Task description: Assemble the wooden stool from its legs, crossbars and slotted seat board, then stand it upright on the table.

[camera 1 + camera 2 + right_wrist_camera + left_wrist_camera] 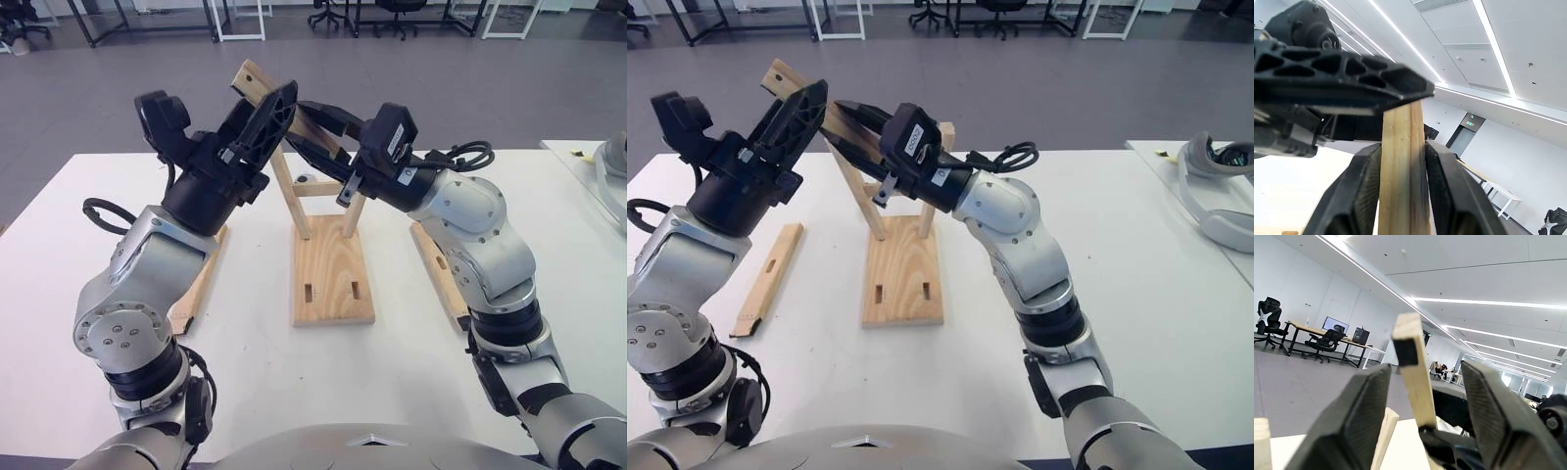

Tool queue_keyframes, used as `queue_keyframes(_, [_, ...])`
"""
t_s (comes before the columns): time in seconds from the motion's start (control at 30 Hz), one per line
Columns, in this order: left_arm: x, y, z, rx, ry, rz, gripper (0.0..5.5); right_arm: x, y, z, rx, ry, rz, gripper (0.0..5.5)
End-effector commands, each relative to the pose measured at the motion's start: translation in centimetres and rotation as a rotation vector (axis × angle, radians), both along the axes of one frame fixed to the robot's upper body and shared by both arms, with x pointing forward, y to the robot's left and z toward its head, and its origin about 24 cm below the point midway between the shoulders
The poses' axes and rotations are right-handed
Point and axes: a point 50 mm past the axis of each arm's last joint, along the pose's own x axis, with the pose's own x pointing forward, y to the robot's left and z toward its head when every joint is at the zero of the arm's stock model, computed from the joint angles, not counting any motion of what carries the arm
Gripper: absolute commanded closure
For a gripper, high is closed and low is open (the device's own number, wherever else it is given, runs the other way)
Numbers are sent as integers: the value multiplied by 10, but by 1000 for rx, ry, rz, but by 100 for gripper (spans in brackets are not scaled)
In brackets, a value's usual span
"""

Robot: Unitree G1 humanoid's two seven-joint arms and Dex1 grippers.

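Wooden bar (253,78) in right gripper (1401,146)

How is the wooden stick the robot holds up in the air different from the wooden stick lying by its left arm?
The held pale wooden bar is tilted up in the air; the flat pale wooden strip lies on the white table. The right gripper clamps the held bar and the left gripper is open around it; no gripper touches the flat strip. Both are long, straight pieces of light wood.
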Motion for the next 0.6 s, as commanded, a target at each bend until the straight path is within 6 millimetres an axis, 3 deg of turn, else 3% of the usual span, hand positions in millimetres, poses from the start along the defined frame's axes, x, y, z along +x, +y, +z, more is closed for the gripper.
queue_keyframes(0.03, [1, 0, -3, 1, 24, 20, 368, 1, 0, -1, 0, -10, -9, 418])
queue_keyframes(0.3, [2, 1, -2, -68, 36, 35, 510, 2, 0, -7, -40, -38, -31, 418])
queue_keyframes(0.43, [1, 1, -4, -74, 39, 50, 510, 4, 1, -10, -48, -29, -43, 418])
queue_keyframes(0.5, [1, 6, -6, -53, 39, 80, 510, 5, 1, -14, -63, -5, -44, 371])
queue_keyframes(0.6, [0, 31, -14, 34, 44, 193, 510, 6, -3, -25, -101, 34, -60, 329])
